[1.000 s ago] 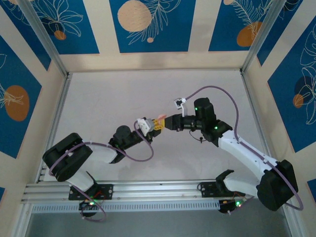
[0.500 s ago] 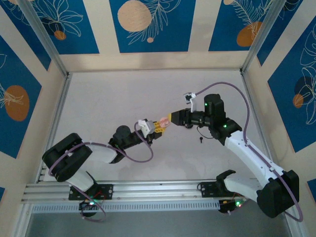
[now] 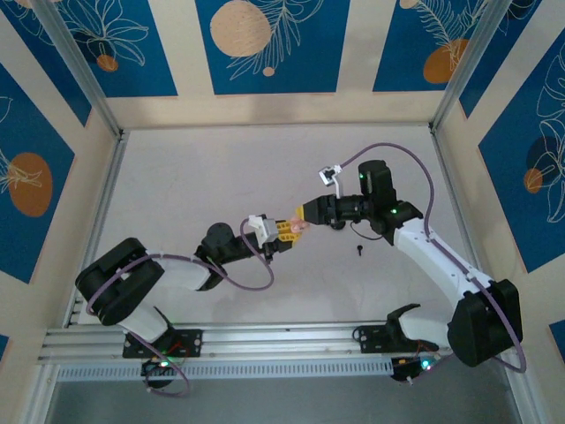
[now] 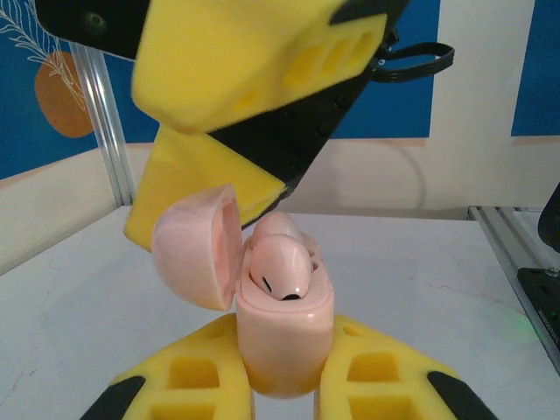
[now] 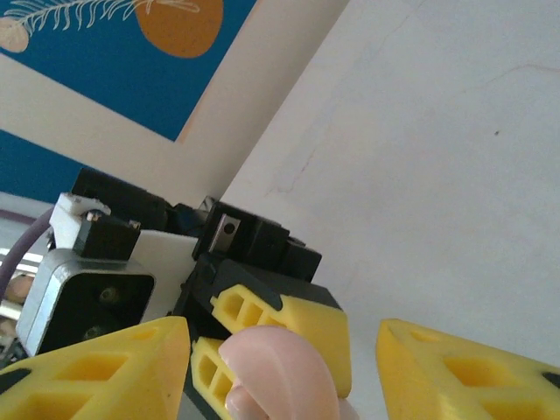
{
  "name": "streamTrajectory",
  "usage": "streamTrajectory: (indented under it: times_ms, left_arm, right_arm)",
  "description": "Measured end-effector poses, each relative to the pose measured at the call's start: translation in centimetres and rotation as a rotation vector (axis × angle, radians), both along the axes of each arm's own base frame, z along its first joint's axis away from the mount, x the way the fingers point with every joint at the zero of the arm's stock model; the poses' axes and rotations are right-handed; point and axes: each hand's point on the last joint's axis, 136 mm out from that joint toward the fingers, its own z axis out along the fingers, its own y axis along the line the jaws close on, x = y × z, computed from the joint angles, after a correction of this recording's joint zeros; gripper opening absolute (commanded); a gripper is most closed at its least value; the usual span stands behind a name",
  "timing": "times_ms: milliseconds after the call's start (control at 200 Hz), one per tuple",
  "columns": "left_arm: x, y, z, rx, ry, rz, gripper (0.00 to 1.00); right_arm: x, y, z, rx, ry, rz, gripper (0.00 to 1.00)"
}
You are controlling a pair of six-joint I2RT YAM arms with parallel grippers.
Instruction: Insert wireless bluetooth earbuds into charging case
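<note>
My left gripper (image 3: 282,232) is shut on the pink charging case (image 4: 284,341), holding it upright above the table. The case's lid (image 4: 197,249) is swung open to the left. A pink earbud (image 4: 280,267) with dark spots sits in the case, and a second pink rounded top (image 4: 278,226) shows behind it. My right gripper (image 3: 306,212) is open, and its yellow fingers (image 5: 96,363) stand on either side of the lid (image 5: 280,372). It hangs just above the case (image 3: 297,226). A tiny black piece with a short stem (image 3: 360,250) lies on the table under the right arm.
The pale table (image 3: 194,177) is bounded by aluminium rails (image 3: 97,203) at both sides and patterned blue walls behind. The right arm's purple cable (image 3: 402,155) loops over its wrist. Both arm bases stand on the near rail (image 3: 282,340).
My right gripper drew back a little to the right from the case, then held close above it while its wrist turned. The left gripper with the case shifted slightly right and toward the near rail.
</note>
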Motion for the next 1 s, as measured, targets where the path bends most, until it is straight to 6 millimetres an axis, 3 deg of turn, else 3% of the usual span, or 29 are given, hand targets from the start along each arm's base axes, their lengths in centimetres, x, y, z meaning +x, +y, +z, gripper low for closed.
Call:
streamTrajectory:
  times_ms: [180, 405, 535, 630, 795, 1000]
  left_arm:
    - [0.5, 0.2, -0.1, 0.003, 0.011, 0.031, 0.14]
    - [1.4, 0.4, -1.2, 0.035, 0.046, 0.083, 0.15]
    - [2.1, 0.2, -1.6, 0.055, 0.075, 0.105, 0.15]
    - [2.8, 0.0, -1.7, 0.076, 0.116, 0.129, 0.15]
    - [4.6, -0.4, -2.5, 0.139, 0.241, 0.187, 0.15]
    - [7.3, -0.9, -3.5, 0.24, 0.486, 0.251, 0.15]
  right_arm:
    - [-0.7, 0.1, 0.4, 0.015, -0.014, 0.032, 0.44]
    - [-3.2, -1.2, 3.2, 0.082, -0.13, 0.04, 0.43]
    - [-2.9, -2.5, 3.7, 0.081, -0.151, -0.021, 0.45]
    - [-1.4, -3.8, 2.4, 0.031, -0.095, -0.122, 0.45]
    - [1.1, -7.4, -1.8, -0.107, 0.077, -0.345, 0.45]
    - [2.3, -11.9, -5.7, -0.238, 0.245, -0.566, 0.45]
